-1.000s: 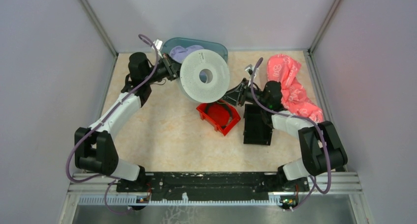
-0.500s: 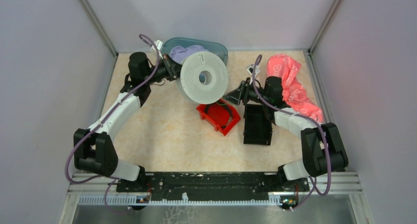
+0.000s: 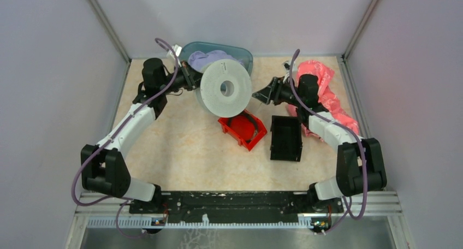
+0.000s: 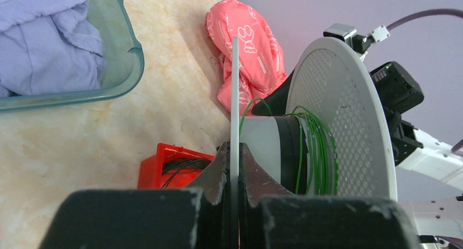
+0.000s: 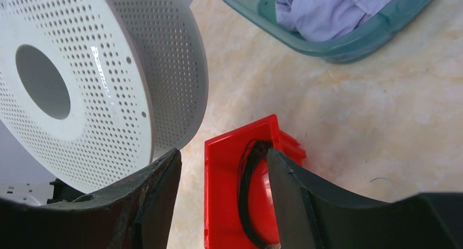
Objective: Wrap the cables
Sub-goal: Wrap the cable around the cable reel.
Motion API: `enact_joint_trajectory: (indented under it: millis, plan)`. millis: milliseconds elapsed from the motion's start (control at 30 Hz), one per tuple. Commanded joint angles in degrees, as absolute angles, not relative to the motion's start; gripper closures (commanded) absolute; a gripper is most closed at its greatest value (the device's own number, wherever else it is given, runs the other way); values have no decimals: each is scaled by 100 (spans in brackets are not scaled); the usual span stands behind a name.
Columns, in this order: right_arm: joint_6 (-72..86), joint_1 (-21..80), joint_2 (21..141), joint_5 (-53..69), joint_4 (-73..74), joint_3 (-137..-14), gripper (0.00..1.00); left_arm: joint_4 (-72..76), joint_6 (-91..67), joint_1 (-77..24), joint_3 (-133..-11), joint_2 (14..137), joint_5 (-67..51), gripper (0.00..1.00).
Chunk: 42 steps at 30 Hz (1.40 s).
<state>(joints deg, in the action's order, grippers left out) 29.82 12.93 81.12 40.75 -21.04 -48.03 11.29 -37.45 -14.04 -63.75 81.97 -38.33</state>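
Observation:
A white perforated spool (image 3: 225, 88) is held up on edge at the table's back middle. My left gripper (image 3: 192, 78) is shut on the rim of one flange (image 4: 235, 85), its jaws clamped on both faces. Thin green wires (image 4: 319, 145) are wound round the spool's core between the flanges; a strand loops off the core. No yellow or orange wires show. My right gripper (image 3: 261, 95) is open and empty just right of the spool. In the right wrist view it (image 5: 224, 161) hangs above the red bin, with the spool (image 5: 109, 85) close on its left.
A red bin (image 3: 229, 124) holding coiled black wires (image 5: 248, 194) sits under the spool. A black bin (image 3: 285, 138) stands to its right. A pink cloth (image 3: 327, 96) lies at the back right. A teal tub (image 3: 243, 55) with purple cloth (image 3: 207, 57) is behind the spool.
My right gripper has moved back from beside the black bin to the spool's right side. The left gripper has kept its grip while the spool shifted slightly.

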Motion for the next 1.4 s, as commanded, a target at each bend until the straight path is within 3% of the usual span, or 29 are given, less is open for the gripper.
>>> enact_joint_trajectory:
  millis: [0,233,567,933,1367]
  plan:
    - [3059,1138,7889,3827,-1798,-5350,40,1303,-3469,-1389,-6567,7897,-3856,100]
    - [3281,1107,7960,4372,-1856,-5643,37,986,-2981,-1458,-6688,7893,-3666,100]
    - [2482,1002,7775,3890,-1425,-5775,38,1079,-2942,-1490,-6669,7807,-3767,100]
    - [2022,791,7359,5281,-1976,-5091,42,1106,-3106,-1484,-6732,7778,-3840,100]
    - [2691,795,7710,5553,-3618,-4239,58,1268,-3498,-1481,-6745,7812,-3947,100]
